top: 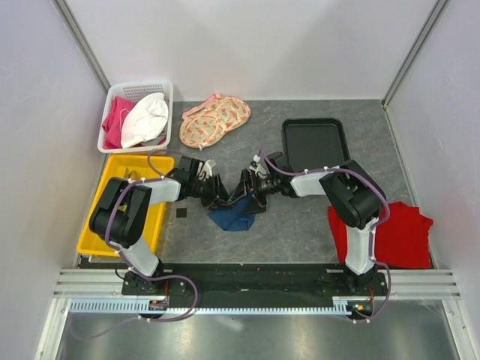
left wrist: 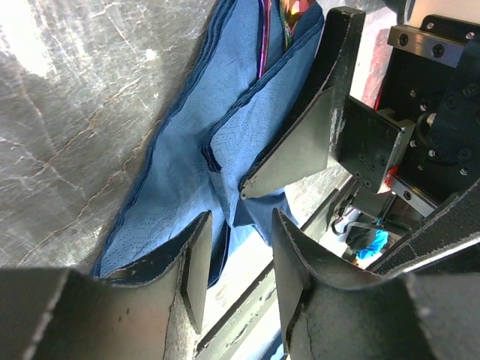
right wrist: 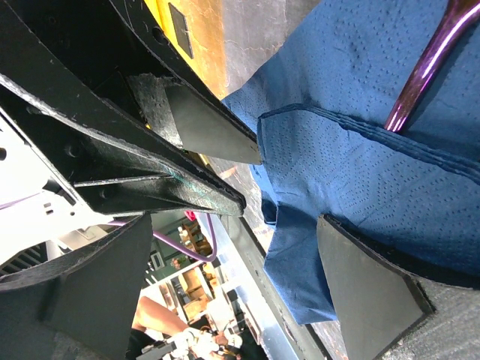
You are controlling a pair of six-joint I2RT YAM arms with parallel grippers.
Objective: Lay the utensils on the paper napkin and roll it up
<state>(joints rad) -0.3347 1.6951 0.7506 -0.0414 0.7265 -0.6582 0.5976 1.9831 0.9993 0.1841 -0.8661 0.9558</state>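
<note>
1. Where the two arms meet, about mid-tabletop and slightly toward the near edge, lies the paper napkin [top: 238, 217], dark blue, crumpled and folded over on itself.
2. Utensils [right wrist: 429, 64]: a slim, shiny purple-tinted handle runs under a folded edge of the napkin. The heads are hidden.
3. Left gripper [left wrist: 238, 262]: jaws partly apart. A hanging fold of the napkin passes between the fingertips with a light gap beside it, so nothing is clamped.
4. Right gripper [right wrist: 234, 221]: jaws spread wide, straddling the napkin and gripping nothing. One fingertip lies over the sheet, but contact cannot be told. It faces the left gripper, and their tips are close together above the napkin.
5. Yellow bin [top: 112, 238]: along the left edge, beside the left arm.
6. White basket [top: 166, 94]: far-left corner, holding pink and white cloths.
7. Peach floral fabric [top: 214, 124]: at the far edge, just beside the basket.
8. Black tray [top: 315, 142]: far side, right of centre.
9. Red cloth [top: 397, 232]: near-right corner.
</note>
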